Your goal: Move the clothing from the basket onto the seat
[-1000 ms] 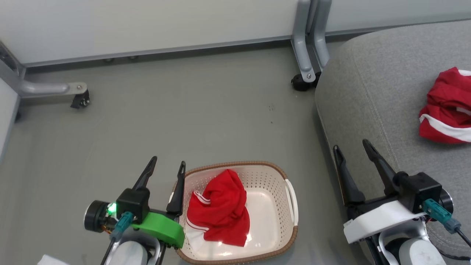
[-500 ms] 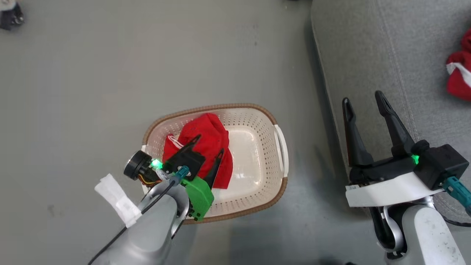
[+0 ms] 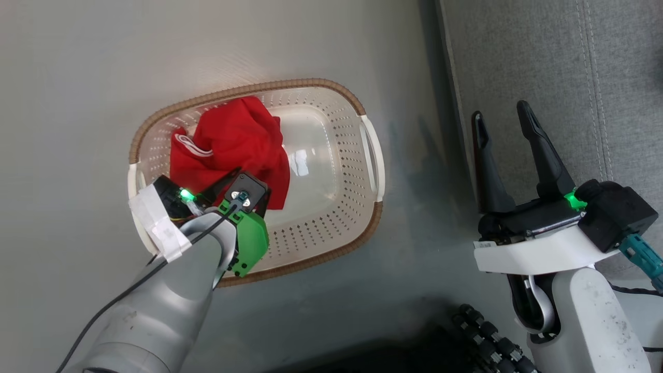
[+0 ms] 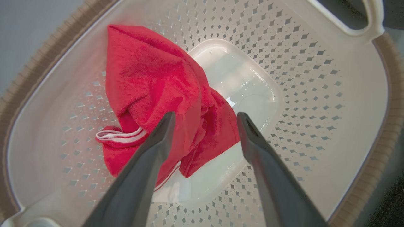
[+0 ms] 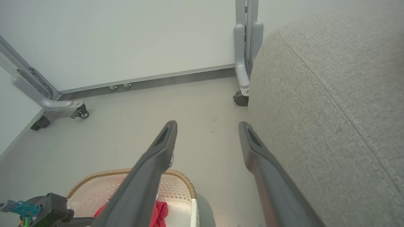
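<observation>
The left hand point(image 4: 205, 116) hangs over the basket point(image 3: 316, 85). Its two dark fingers are spread wide and point down at the clothing point(image 3: 233, 140), with nothing clamped between them yet. The red garment lies crumpled against the basket's wall on the side away from the seat point(image 3: 523, 52), and a white-striped cuff shows. The rest of the basket's glossy bottom can be seen beside it. The fingers straddle the thickest fold, which looks a sensible choice. Soft cloth bunches, so a pinch on a raised ridge should lift the whole piece rather than one corner.

The right hand point(image 3: 500, 111) hovers beside the basket on the seat side, its fingers likewise apart and empty. It is probably held out of the way so that the left arm has room.

The basket stands on a smooth grey-green floor point(image 3: 77, 77), close to the seat's rounded grey woven cushion with its stitched seams. Beyond the basket, in the right wrist view, a plain pale wall point(image 5: 126, 37) meets the floor. Grey metal legs on castors point(image 5: 243, 69) stand at the wall's foot.
</observation>
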Tool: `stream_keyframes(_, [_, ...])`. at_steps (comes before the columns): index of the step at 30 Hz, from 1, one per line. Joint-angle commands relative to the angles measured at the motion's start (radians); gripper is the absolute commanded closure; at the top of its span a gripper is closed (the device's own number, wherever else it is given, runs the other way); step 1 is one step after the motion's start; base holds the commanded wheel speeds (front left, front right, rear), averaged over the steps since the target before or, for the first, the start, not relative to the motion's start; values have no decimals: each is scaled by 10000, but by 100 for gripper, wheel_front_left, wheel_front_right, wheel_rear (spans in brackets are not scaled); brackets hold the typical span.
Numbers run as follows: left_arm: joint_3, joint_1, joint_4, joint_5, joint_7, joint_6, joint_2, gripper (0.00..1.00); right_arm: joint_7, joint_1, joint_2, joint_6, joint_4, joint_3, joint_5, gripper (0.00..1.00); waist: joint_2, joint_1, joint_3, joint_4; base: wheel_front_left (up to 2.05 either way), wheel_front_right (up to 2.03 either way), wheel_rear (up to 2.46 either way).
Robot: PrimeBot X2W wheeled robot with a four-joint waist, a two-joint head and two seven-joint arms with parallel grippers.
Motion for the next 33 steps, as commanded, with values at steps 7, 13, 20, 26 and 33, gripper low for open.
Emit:
stream_keyframes(7, [-149, -832, 588, 153, 509, 366, 585, 0, -372, -456, -2, 1, 377, 367, 444, 0, 0, -2, 1432, -1016, 0, 0, 0])
stream_keyframes(13, [-103, -1116, 771, 39, 977, 697, 928, 0, -488, -626, 1, 1, 616, 631, 697, 0, 0, -2, 1722, -1237, 0, 0, 0])
stream_keyframes(20, [-114, -1383, 848, -66, 1347, 962, 1165, 12, -508, -813, -2, 1, 648, 883, 933, 0, 0, -2, 1999, -1401, 0, 0, 0])
stream_keyframes(26, [-225, -1480, 861, -59, 1429, 1044, 1389, 100, -511, -921, -2, 1, 598, 914, 1038, 0, 0, -2, 2081, -1495, 0, 0, 0])
stream_keyframes(33, [-280, -1370, 864, -225, 647, 756, 1532, 100, -511, -982, -2, 1, 614, 882, 1019, 0, 0, -2, 1919, -1454, 0, 0, 0])
